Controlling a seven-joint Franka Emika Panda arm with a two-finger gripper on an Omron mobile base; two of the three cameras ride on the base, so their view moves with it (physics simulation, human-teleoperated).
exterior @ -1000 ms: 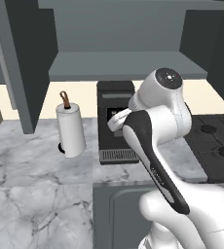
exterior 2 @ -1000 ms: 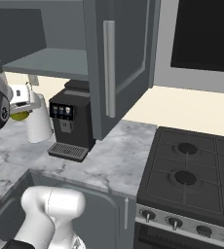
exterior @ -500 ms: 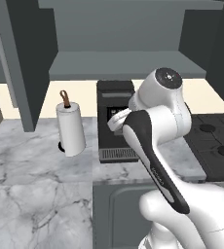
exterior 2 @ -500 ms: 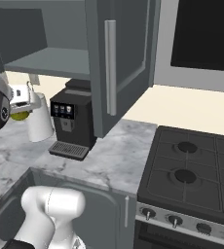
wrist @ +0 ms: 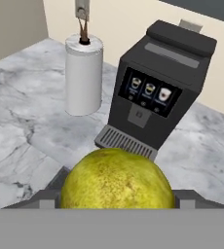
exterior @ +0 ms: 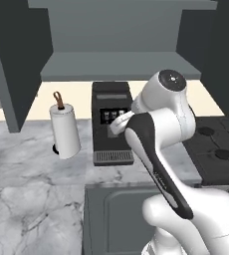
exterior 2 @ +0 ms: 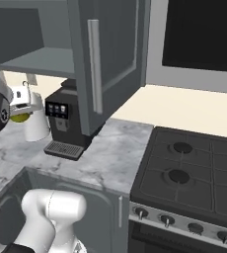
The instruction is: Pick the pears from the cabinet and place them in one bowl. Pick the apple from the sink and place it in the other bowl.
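The fingers (exterior 2: 20, 114) grip the yellow-green pear (wrist: 117, 179) above the marble worktop (wrist: 26, 121), before the coffee machine (wrist: 158, 85) and paper towel roll (wrist: 84, 75).

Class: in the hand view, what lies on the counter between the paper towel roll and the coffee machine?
Nothing: in the hand view, bare marble counter separates the paper towel roll from the coffee machine.
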